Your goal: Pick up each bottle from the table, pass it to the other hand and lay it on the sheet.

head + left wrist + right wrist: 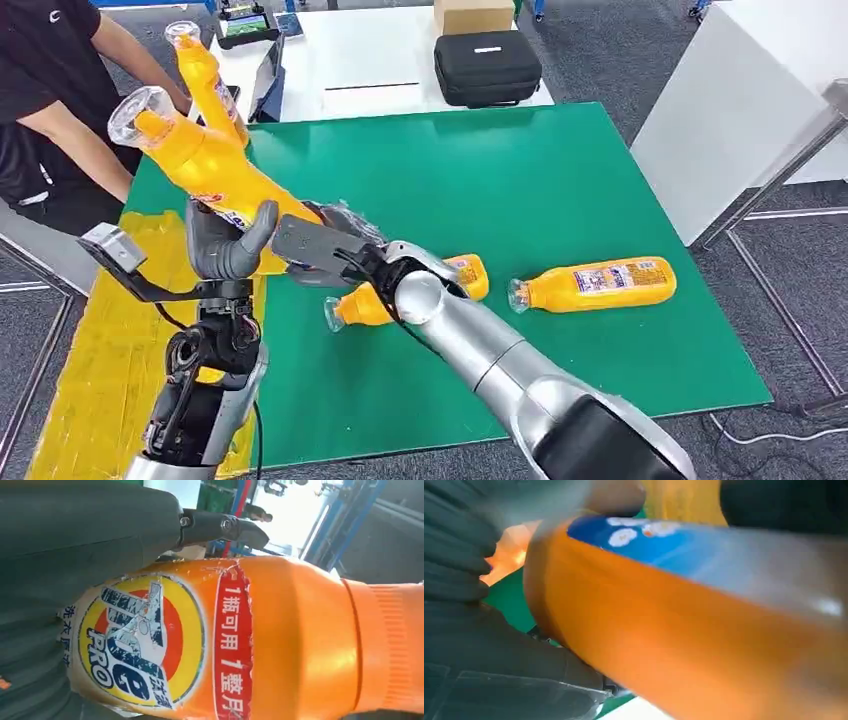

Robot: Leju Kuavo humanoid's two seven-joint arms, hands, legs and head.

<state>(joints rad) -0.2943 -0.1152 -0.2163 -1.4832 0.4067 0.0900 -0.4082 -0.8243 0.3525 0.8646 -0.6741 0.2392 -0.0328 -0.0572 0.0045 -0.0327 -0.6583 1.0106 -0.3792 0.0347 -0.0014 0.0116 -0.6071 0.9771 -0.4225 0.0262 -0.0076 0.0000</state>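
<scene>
An orange detergent bottle [195, 160] with a clear cap is tilted up over the left edge of the green table [520, 170]. My left hand [228, 243] is open against its body, thumb held straight. My right hand [318, 247] holds the same bottle at its base. Up close, the left wrist view shows the bottle's label [145, 640] under my left hand [75, 545]. In the right wrist view the bottle [674, 640] lies against my right hand [469, 630]. Two more orange bottles [420, 290] [595, 285] lie on the table. The yellow sheet [95, 380] is at the left.
A person in black [50, 110] stands at the back left, with a hand near another orange bottle [205, 75] standing on the table's corner. A white table behind carries a black case [487, 67] and a cardboard box [472, 14]. A white cabinet [740, 110] stands at the right.
</scene>
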